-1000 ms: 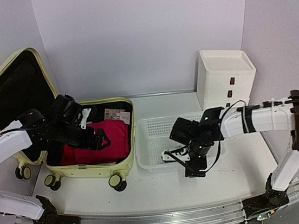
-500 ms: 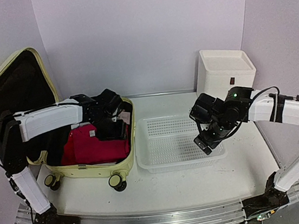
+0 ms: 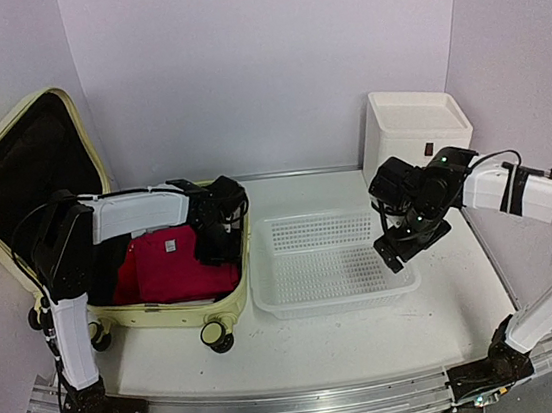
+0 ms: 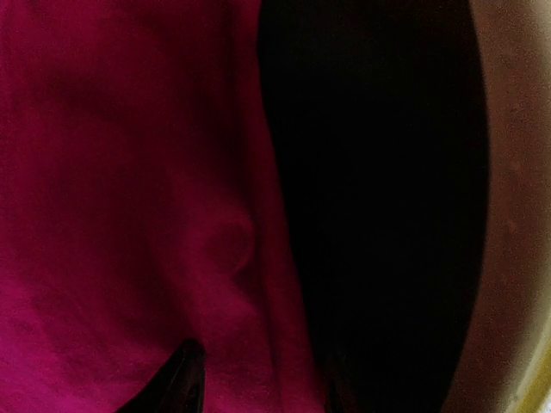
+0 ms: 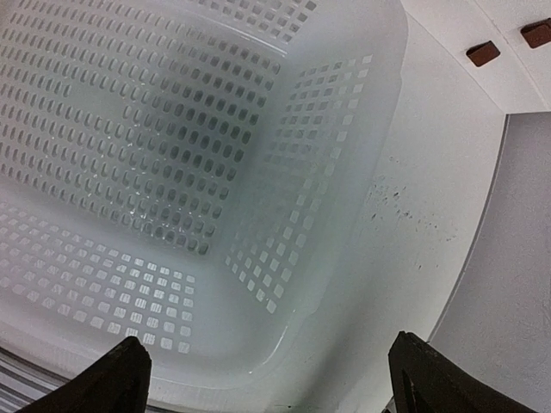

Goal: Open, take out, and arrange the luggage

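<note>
The left gripper [image 3: 221, 235] is placed low inside the luggage [image 3: 158, 314]. Its fingertips [image 4: 185, 379] are held partly apart with red cloth [image 4: 112, 172] between them, and it cannot be told whether the cloth is gripped. The luggage is laid open at the left of the counter [image 3: 304, 354], with its lid raised against the wall and the cloth spread in its lower half. The right gripper [image 5: 271, 387] is spread wide and empty above the right end of the white mesh basket [image 5: 327, 129], which is set just beside the luggage.

Nothing legible: the white tag [image 3: 172, 245] on the red garment [image 3: 168, 272] in the luggage [image 3: 154, 316] is too small.
</note>
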You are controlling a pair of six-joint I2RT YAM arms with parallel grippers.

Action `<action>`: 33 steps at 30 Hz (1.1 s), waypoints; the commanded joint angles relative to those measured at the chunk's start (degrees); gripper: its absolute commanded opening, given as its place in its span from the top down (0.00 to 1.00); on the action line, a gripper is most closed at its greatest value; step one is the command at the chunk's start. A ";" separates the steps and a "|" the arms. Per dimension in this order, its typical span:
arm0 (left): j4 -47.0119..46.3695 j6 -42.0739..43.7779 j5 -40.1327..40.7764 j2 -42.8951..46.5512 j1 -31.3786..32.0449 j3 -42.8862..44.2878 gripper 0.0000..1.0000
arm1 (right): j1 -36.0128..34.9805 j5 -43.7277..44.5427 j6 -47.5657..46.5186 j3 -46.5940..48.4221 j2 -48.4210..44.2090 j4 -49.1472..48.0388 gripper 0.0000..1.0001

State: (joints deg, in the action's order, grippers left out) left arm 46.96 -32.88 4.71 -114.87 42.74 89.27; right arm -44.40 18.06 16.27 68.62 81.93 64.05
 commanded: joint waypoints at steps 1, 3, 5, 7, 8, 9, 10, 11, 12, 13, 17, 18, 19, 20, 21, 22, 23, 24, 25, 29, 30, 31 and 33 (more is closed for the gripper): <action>-0.06 0.29 0.82 -1.44 -0.03 2.39 0.52 | 0.37 -2.09 1.02 2.35 0.81 0.03 0.02; -0.09 0.46 1.23 -1.74 -0.03 1.86 0.51 | 0.37 -2.60 1.78 2.96 1.42 0.05 0.02; -0.17 0.66 1.38 -2.00 -0.03 1.55 0.51 | 0.37 -2.87 2.47 3.42 1.78 0.08 0.02; -0.11 0.84 2.13 -2.26 -0.03 1.43 0.52 | 0.37 -2.86 2.66 3.68 1.83 0.04 0.02; -0.11 1.20 2.55 -2.56 -0.03 1.55 0.53 | 0.37 -2.70 2.71 3.91 1.83 0.07 0.02; -0.12 1.56 2.83 -2.88 -0.03 1.74 0.54 | 0.37 -2.53 2.82 4.20 1.83 0.05 0.02; -0.12 1.71 3.07 -3.04 -0.03 1.93 0.57 | 0.37 -2.39 2.96 4.62 1.83 0.05 0.02; -0.13 1.88 3.08 -3.26 -0.03 2.02 0.61 | 0.37 -2.49 3.05 5.05 1.83 0.09 0.02; -0.18 2.08 2.99 -3.36 -0.03 2.12 0.64 | 0.37 -2.85 3.18 5.44 1.83 0.03 0.02; -0.17 2.37 2.80 -3.41 -0.03 2.21 0.67 | 0.37 -2.98 3.36 5.85 1.81 0.04 0.02; -0.17 3.76 1.86 -2.87 -0.03 2.13 0.79 | 0.37 -3.09 4.62 7.89 2.55 0.09 0.02; -0.14 4.24 1.66 -2.71 -0.03 2.11 0.82 | 0.37 -3.19 5.33 8.90 2.94 0.03 0.02; -0.12 4.51 1.67 -2.32 -0.03 2.01 0.86 | 0.37 -3.44 5.95 9.78 3.50 0.08 0.02; -0.22 4.57 1.81 -1.74 0.00 1.73 0.91 | 0.37 -3.61 6.91 10.71 4.04 0.06 0.02; -0.41 4.63 1.95 -0.96 -0.02 1.39 0.95 | 0.37 -3.55 8.39 11.97 4.71 0.08 0.02; -0.78 4.71 1.98 0.29 -0.09 0.90 0.99 | 0.37 -3.55 9.98 13.13 5.43 -0.04 0.02; -1.20 4.75 2.05 1.15 -0.28 0.09 1.00 | 0.37 -3.75 12.05 14.54 6.27 -0.48 0.02; -1.74 4.76 1.81 2.26 -0.48 -0.67 1.00 | 0.37 -4.02 14.17 16.20 7.25 -0.61 0.02; -2.49 4.97 1.43 3.34 -0.71 -1.47 1.00 | 0.37 -5.38 16.03 17.64 8.22 -1.36 0.02; -6.87 5.61 -2.29 8.28 -1.86 -6.04 1.00 | 0.37 -12.99 23.74 22.00 12.88 -8.40 0.02; -8.50 5.70 -3.90 9.44 -2.20 -7.21 1.00 | 0.37 -14.77 25.83 22.93 14.19 -10.16 0.02; -9.42 5.83 -4.46 10.43 -2.48 -8.26 1.00 | 0.37 -16.21 27.97 24.21 15.55 -11.52 0.02; -10.46 6.39 -7.11 11.93 -3.01 -9.63 1.00 | 0.24 -19.58 32.71 27.09 18.35 -14.88 0.02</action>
State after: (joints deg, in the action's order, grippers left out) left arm 40.99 -28.03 2.92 -109.19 40.95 81.84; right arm -44.03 6.52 37.41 90.11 96.18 58.46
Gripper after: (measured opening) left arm 0.024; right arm 0.983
